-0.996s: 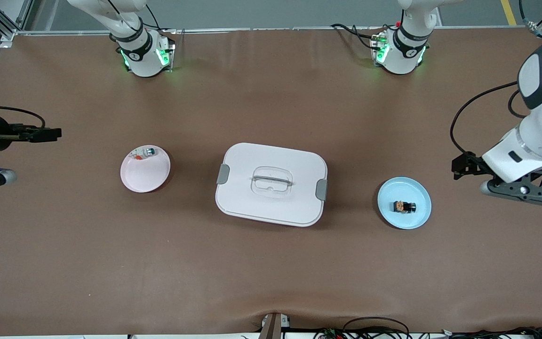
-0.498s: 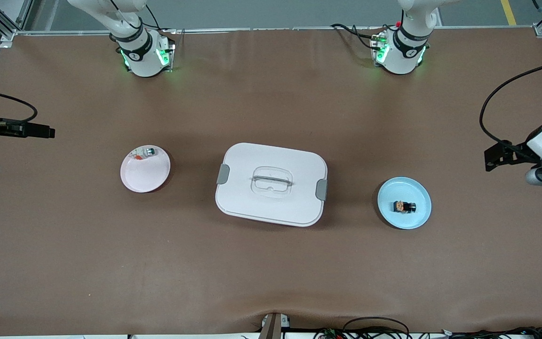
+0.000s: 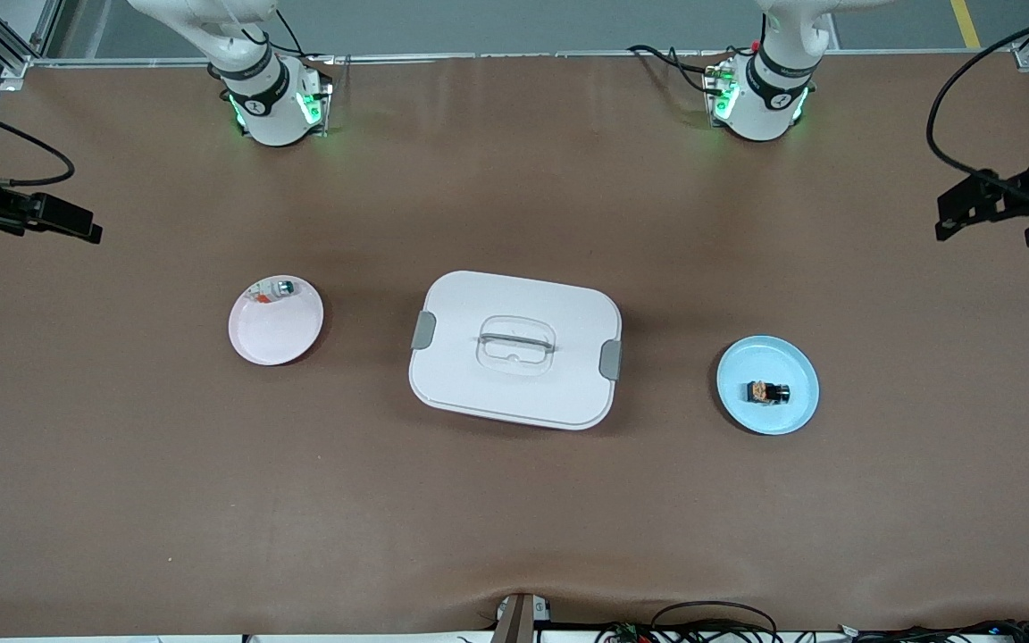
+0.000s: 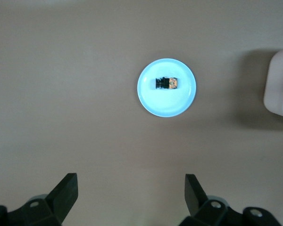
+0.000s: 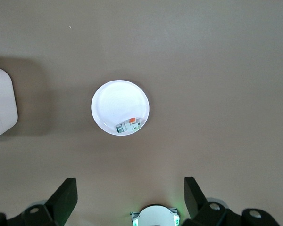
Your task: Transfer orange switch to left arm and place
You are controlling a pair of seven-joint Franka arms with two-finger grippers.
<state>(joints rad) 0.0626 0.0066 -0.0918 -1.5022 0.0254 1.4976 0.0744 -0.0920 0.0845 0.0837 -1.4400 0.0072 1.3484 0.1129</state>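
The orange switch lies on a light blue plate toward the left arm's end of the table. In the left wrist view the switch sits in the middle of that plate. My left gripper is open and empty, high over bare table near that end, apart from the plate; the front view shows it at the edge. My right gripper is open and empty too, high over the right arm's end. The white box stands mid-table between the two plates.
A pink plate toward the right arm's end holds a small silver-and-orange part, which also shows in the right wrist view. The box's edge shows in both wrist views. The arm bases stand at the table's back edge.
Both hands have drawn outward and toward the bases' side of the table, the left one by more. Both grippers stayed open. Switch, plates and box have not moved.
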